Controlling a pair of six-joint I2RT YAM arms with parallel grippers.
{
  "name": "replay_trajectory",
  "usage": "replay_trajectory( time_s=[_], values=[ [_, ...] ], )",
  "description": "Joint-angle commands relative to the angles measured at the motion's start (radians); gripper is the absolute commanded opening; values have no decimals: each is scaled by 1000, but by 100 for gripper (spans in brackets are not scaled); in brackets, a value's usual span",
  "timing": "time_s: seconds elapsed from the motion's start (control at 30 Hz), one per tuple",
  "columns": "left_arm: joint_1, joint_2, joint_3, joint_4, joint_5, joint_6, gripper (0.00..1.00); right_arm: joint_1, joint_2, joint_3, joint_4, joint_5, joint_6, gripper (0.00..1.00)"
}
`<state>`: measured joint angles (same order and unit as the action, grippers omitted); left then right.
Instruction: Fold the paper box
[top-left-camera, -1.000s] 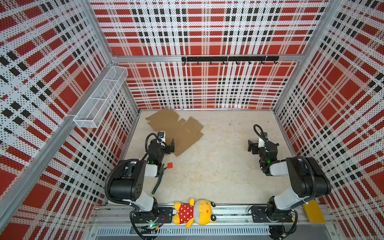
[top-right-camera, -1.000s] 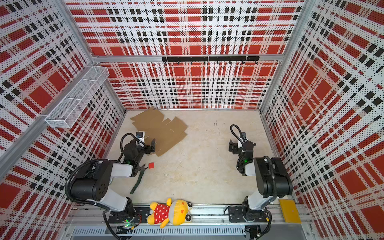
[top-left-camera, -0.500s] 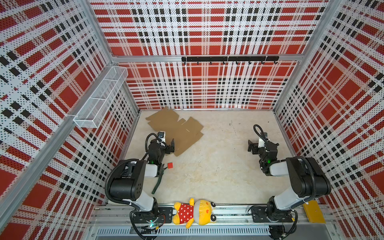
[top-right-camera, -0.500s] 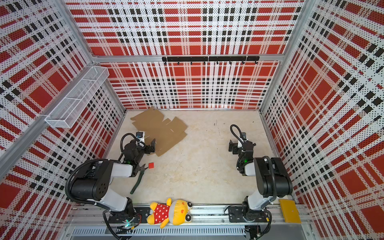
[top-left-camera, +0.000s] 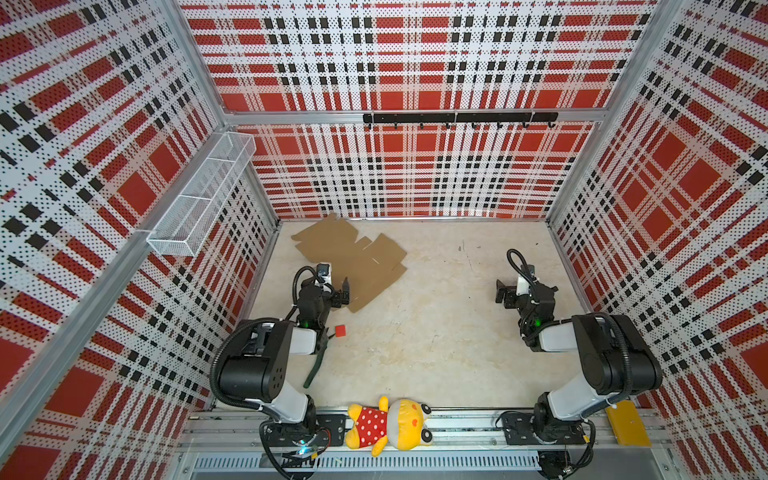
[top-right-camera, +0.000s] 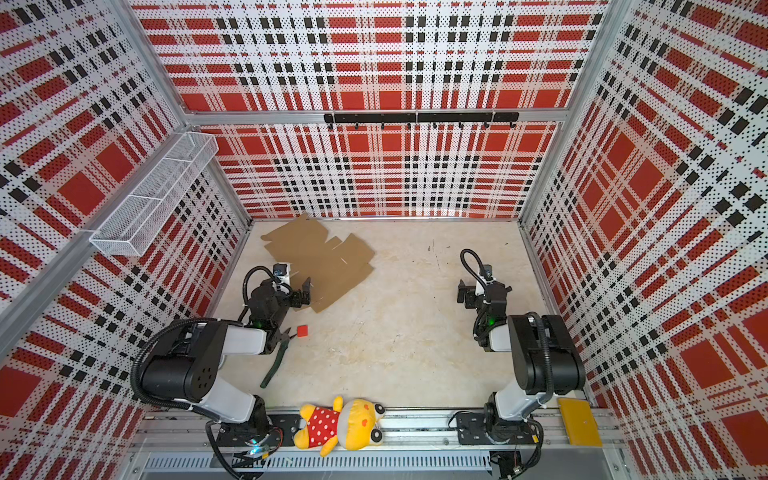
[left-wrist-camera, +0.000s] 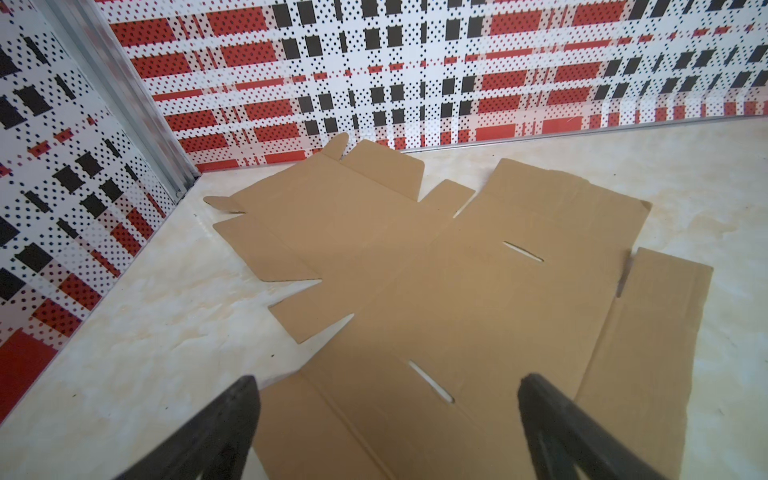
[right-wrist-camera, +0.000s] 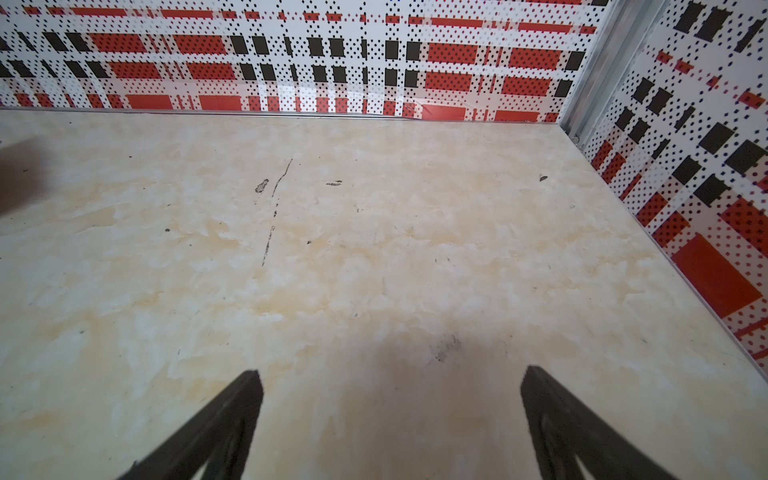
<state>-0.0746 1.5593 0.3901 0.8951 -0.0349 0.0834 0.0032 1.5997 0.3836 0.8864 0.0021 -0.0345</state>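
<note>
Left gripper (top-left-camera: 338, 293), jaws spread wide and holding nothing, hangs over the near corner of the paper box (top-left-camera: 357, 262) in both top views. The flat sheet lies ahead of it, its long axis slanting off toward the far left corner of the table (top-left-camera: 436, 340). Right gripper (top-left-camera: 505, 293), equally wide and empty, sits well apart across the table, so the left arm is plainly nearer.

Left wrist view: cardboard spreads between and beyond the fingertips (left-wrist-camera: 249, 386).

Right wrist view: only bare table ahead, no cardboard.
</note>
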Motion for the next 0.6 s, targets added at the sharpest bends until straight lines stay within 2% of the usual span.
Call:
replay_trajectory(
  time_s=[0.0, 0.13, 0.27, 0.4, 0.57],
  values=[
    [-7, -71, 95, -170, -13, 1, 99, -1, -53, 3, 30, -21, -19, 100],
    [-20, -107, 242, -436, -3, 22, 99, 27, -128, 15, -56, 29, -40, 100],
    [-61, -169, 362, -640, -15, 86, 99, 52, -203, 151, -350, 41, -48, 100],
    [-89, -183, 565, -962, -73, 30, 100, 58, -213, 300, -548, 41, 91, 100],
    [-92, -174, 688, -1208, -35, -130, 99, 75, -118, 524, -757, -24, 269, 100]
  ],
)
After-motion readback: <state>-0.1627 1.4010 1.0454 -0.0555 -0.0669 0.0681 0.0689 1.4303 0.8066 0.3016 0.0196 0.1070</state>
